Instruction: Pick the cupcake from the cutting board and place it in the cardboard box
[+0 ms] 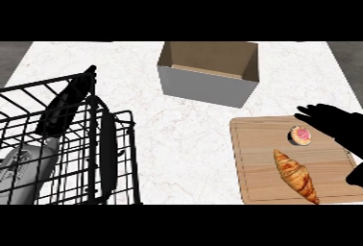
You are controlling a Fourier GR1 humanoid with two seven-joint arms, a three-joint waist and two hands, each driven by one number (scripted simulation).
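A small cupcake (300, 135) with pink topping lies on the wooden cutting board (259, 158) at the right. My right hand (334, 124) hovers just right of and above the cupcake, fingers stretched toward the upper left, open and holding nothing. The open cardboard box (209, 72) stands at the back centre, beyond the board. My left hand shows through the wires of the rack at the left.
A croissant (296, 176) lies on the board in front of the cupcake. A black wire dish rack (67, 144) fills the left side. The marble counter (184, 139) stretches between rack and board.
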